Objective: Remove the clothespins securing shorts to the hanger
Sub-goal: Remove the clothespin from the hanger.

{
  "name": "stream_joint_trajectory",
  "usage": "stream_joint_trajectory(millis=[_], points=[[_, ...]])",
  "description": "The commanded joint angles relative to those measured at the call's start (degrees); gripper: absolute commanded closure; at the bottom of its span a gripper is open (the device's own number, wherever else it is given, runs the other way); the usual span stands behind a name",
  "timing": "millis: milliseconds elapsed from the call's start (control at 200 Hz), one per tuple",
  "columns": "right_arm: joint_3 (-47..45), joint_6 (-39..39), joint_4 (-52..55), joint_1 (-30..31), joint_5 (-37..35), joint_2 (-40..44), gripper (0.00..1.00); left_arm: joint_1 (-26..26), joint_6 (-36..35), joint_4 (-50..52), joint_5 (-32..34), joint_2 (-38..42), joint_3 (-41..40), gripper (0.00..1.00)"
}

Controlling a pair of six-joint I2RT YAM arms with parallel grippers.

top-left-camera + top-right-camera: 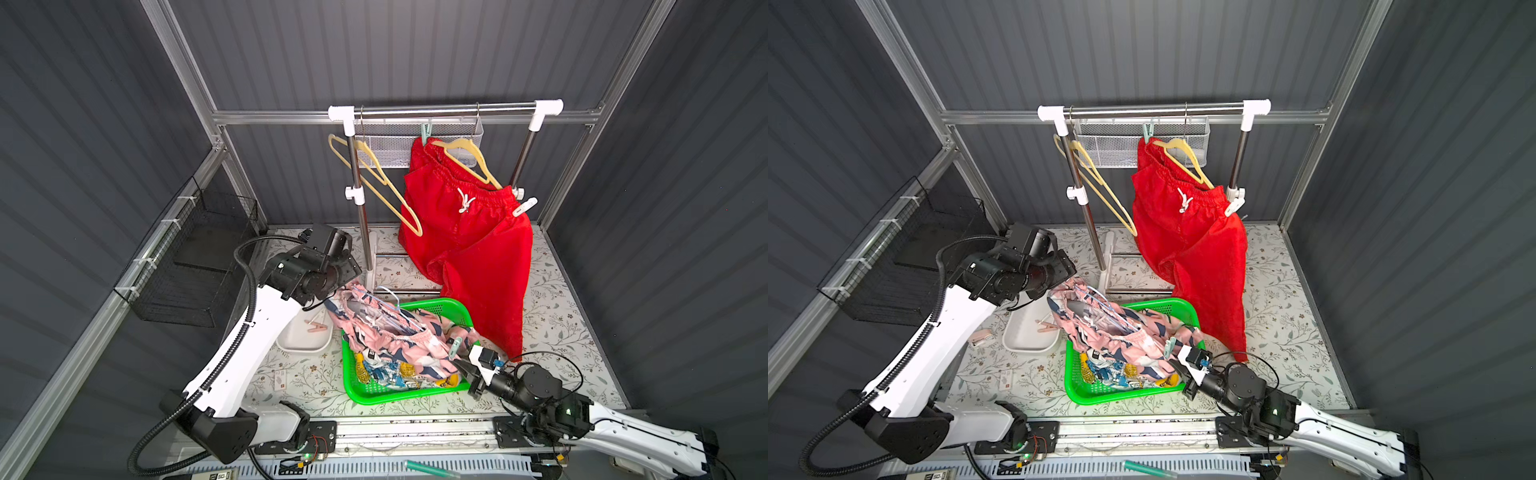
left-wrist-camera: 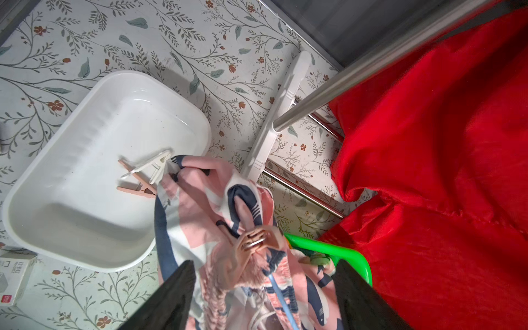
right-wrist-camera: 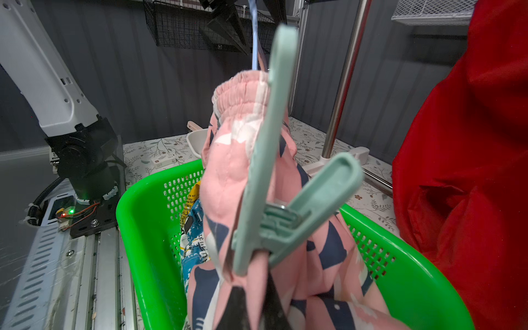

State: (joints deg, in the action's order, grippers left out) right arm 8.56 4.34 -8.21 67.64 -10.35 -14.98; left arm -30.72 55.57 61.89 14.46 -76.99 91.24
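Left tool (image 2: 264, 268) stood spread, pink clothespin (image 2: 254, 243) betw. its jaws, clipped on pink shorts (image 2: 200, 205). Pin likely light, stiff, springy: squeeze tail ends. Right tool (image 3: 254, 288) pressed together, pinching soft shorts just under mint clothespin (image 3: 274, 177).

Left arm (image 1: 249, 345) jaws apart; right arm (image 1: 636, 434) jaws closed.

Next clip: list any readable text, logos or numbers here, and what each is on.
"SD" on the black-and-white label at the front edge; the rest is unreadable.
Too blurred: print and a red logo on the small white box.
Only unreadable fragments: lettering on the white printed shorts.
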Motion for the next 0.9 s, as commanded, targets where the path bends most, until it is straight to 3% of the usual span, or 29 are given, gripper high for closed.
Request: stream_joint_trajectory(millis=[0, 240, 390, 896], points=[[-0.4, 1.7, -3.6, 0.9, -3.0, -0.5, 1.00, -0.3, 4.4, -0.5, 1.8, -1.0, 1.3, 0.25], [-0.4, 2.3, -3.7, 1.6, -4.3, -0.7, 1.00, -0.3, 7.4, -1.5, 3.2, -2.9, 2.1, 0.37], [-0.6, 2.6, -4.1, 1.6, -4.7, -0.8, 1.00, -0.3, 6.4, 2.7, 6.1, -6.0, 4.3, 0.41], [-0.3, 2.6, -4.4, 1.8, -5.5, -2.1, 1.00, -0.3, 3.5, 3.7, 11.4, -10.7, 3.2, 0.53]])
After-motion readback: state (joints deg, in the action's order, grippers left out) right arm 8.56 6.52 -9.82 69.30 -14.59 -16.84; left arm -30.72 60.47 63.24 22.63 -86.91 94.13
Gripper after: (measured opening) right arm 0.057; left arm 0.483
